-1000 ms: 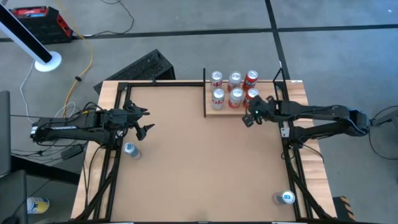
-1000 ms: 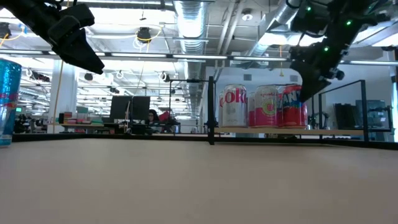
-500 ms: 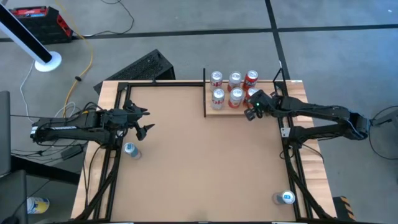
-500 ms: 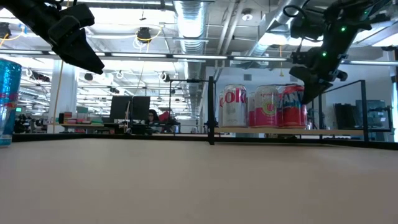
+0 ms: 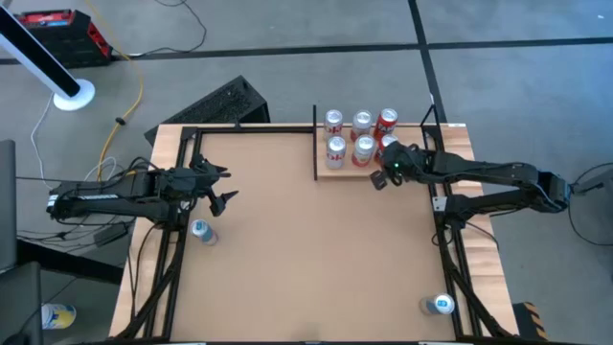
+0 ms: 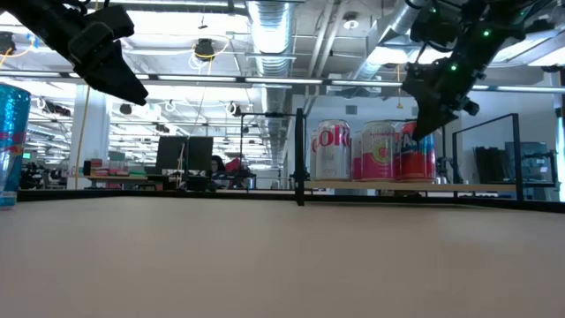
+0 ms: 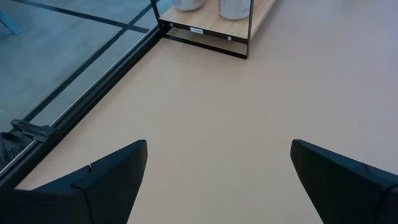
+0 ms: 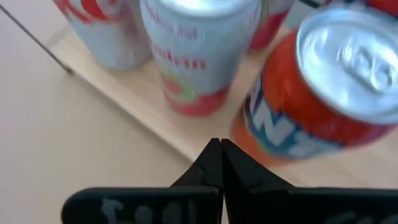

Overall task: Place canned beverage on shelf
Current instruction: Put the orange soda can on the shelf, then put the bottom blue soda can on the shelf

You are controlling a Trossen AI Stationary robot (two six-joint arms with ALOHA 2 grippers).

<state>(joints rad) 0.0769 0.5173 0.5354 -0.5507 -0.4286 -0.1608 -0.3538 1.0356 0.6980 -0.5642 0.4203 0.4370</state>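
We see the right end effector (image 5: 380, 179) closed, empty, just off the shelf (image 5: 330, 169) front, backed out from half a second ago | wrist view alone shows an orange can (image 8: 314, 87) on it | shelf carries six cans | left end effector (image 5: 223, 188) open over the bench (image 5: 306, 249)

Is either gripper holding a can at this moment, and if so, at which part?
Nothing is held. The right gripper is shut and empty beside the shelf; the left gripper is open and empty.
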